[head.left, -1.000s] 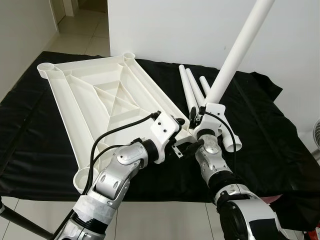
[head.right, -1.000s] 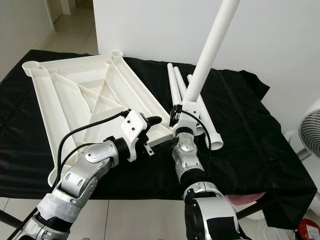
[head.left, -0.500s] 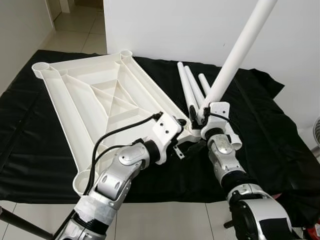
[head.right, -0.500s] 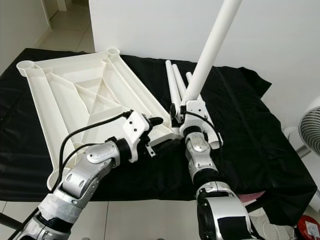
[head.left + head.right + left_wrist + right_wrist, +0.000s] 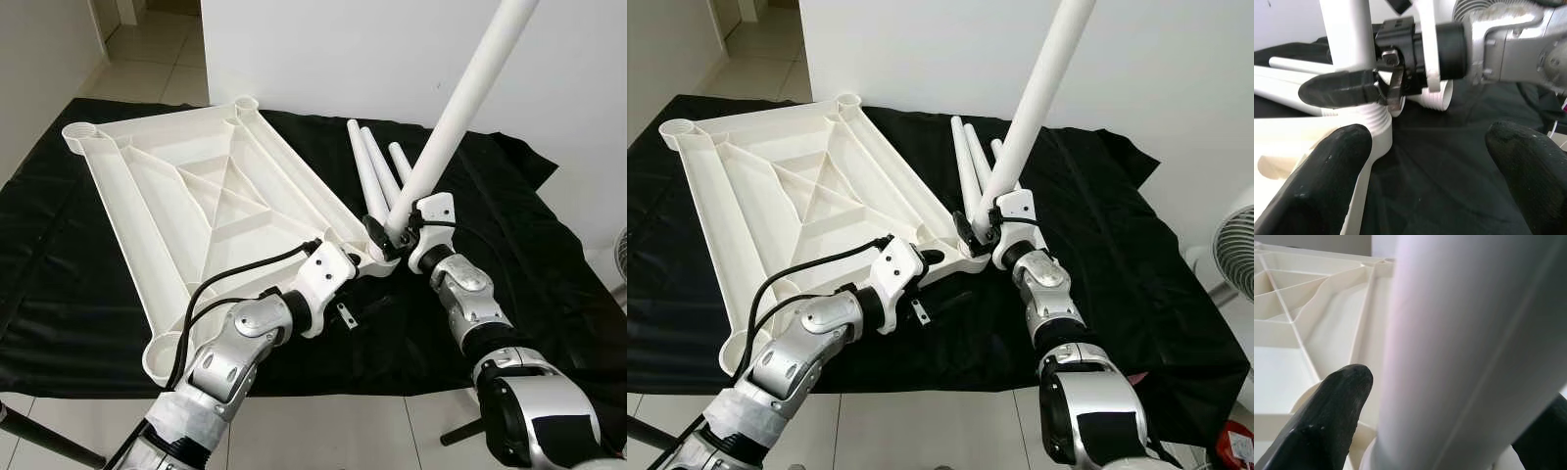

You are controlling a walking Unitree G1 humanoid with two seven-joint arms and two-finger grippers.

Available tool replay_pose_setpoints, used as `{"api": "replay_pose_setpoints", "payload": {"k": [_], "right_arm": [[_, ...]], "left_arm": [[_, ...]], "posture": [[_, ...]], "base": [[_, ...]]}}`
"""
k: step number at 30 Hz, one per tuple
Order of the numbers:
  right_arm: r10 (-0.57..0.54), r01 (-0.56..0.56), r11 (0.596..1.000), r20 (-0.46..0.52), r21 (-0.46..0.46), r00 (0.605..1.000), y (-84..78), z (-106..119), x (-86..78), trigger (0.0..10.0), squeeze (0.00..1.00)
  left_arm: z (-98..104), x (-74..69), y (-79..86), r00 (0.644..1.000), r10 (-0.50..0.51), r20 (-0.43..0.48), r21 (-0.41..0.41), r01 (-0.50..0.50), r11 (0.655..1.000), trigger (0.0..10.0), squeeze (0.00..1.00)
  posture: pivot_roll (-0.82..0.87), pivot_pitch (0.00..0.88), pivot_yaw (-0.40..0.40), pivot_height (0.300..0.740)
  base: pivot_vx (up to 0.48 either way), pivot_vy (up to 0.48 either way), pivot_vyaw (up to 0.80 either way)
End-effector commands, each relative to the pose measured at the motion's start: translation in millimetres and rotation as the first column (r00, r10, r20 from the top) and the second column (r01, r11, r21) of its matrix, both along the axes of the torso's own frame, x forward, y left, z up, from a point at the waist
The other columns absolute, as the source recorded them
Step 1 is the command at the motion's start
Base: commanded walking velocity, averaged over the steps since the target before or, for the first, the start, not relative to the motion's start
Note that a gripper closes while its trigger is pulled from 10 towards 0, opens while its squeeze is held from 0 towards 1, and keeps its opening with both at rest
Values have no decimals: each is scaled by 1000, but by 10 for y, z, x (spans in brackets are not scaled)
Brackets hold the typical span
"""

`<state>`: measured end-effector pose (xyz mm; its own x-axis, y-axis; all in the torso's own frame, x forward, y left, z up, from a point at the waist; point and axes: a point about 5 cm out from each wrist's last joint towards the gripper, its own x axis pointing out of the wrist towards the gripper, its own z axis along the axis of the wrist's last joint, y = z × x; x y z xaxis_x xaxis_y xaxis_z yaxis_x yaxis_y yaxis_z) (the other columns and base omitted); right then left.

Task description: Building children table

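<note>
The white table top (image 5: pixel 196 196) lies upside down on a black cloth. My right gripper (image 5: pixel 390 227) is open around a long white leg (image 5: pixel 460 98), which tilts up and to the right. The leg's lower end meets the threaded corner socket (image 5: pixel 1374 122) at the table top's near right corner. In the right wrist view the leg (image 5: pixel 1459 357) sits between the black fingers (image 5: pixel 1332 416). My left gripper (image 5: pixel 1427 147) is open just in front of that corner, one finger beside the table top's edge and the other over the cloth.
Three spare white legs (image 5: pixel 370 166) lie side by side on the cloth behind the right gripper. Other corner sockets (image 5: pixel 80 132) stand at the far left and near left. A fan (image 5: pixel 1239 264) stands at the right, and tiled floor lies below the front edge.
My right forearm has swung out to the right, with the gripper open around the leg, whose foot now sits at the corner socket. The left gripper has dropped slightly lower in front of the corner.
</note>
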<state>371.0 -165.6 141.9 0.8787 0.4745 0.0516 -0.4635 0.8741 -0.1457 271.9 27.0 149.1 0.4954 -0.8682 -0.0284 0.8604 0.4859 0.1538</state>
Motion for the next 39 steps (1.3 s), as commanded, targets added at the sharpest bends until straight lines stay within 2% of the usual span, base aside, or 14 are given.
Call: {"api": "replay_pose_setpoints", "payload": {"k": [1, 2, 3, 4, 5, 6, 16, 17, 24, 27, 29, 30, 32, 39], "right_arm": [[31, -31, 999, -30, -14, 999, -23, -18, 0, 9922, 0], [38, -39, 999, -37, -15, 999, -22, -25, -2, 9922, 0], [52, -53, 998, -50, -23, 997, -15, -56, -14, 5451, 0], [66, -67, 997, -59, -27, 996, -13, -75, -24, 5451, 0], [76, -78, 997, -72, -22, 995, -15, -101, -34, 1098, 0], [80, -82, 996, -79, -23, 994, -18, -119, -41, 0, 0], [79, -80, 997, -129, 0, 988, -53, -215, -75, 0, 0], [72, -72, 997, -137, 5, 988, -49, -234, -79, 10000, 0], [28, -19, 998, -175, 52, 984, -5, -326, -97, 10000, 0], [-70, 76, 997, -172, 32, 983, -17, -352, -85, 10000, 0], [-203, 216, 975, -181, 54, 962, -33, -377, -69, 10000, 0], [-203, 216, 975, -181, 54, 962, -33, -377, -69, 10000, 0], [-301, 324, 941, -191, 101, 934, -4, -395, -71, 10000, 0], [-386, 417, 893, -192, 169, 903, 231, -441, -162, 10000, 0]], "left_arm": [[-80, -6, 0, 1000, 1, -17, 22, -1, 1000, 10000, 0], [-85, -3, 2, 1000, 3, -18, 23, -3, 1000, 10000, 0], [-84, 2, 3, 1000, 5, -18, 23, -5, 1000, 10000, 0], [-83, 5, 3, 1000, 6, -17, 23, -6, 1000, 10000, 0], [-83, 10, 5, 1000, 8, -16, 23, -8, 1000, 10000, 0], [-84, 13, 9, 1000, 10, -15, 25, -10, 1000, 10000, 0], [-84, 6, 4, 1000, 8, -11, 20, -8, 1000, 10000, 0], [-85, 9, 3, 1000, 7, -9, 19, -7, 1000, 10000, 0], [-81, 12, -5, 1000, 3, -3, 15, -2, 1000, 10000, 0], [-78, 11, -7, 1000, 1, -1, 14, -1, 1000, 10000, 0], [-79, 13, -7, 1000, 1, 0, 12, -1, 1000, 10000, 0], [-79, 13, -7, 1000, 1, 0, 12, -1, 1000, 10000, 0], [-85, 21, -1, 1000, 4, -1, 11, -4, 1000, 10000, 0], [-96, 31, 27, 1000, 6, 0, 15, -6, 1000, 10000, 0]], "posture": [[32, 0, -83, 740], [32, 0, -83, 740], [36, 0, -86, 740], [36, 0, -86, 740], [37, 0, -88, 740], [38, 0, -89, 740], [36, 0, -89, 740], [35, 0, -89, 740], [34, 0, -90, 740], [34, 0, -90, 740], [29, 0, -94, 740], [29, 0, -94, 740], [28, 0, -94, 740], [22, 0, -89, 740]], "base": [[0, 0, 0], [0, 0, 0], [0, 0, 0], [0, 0, 0], [0, 0, 0], [0, 0, 0], [0, 0, 0], [0, 0, 0], [0, 0, 0], [0, 0, 0], [0, 0, 0], [0, 0, 0], [0, 0, 0], [0, 0, 0]]}}
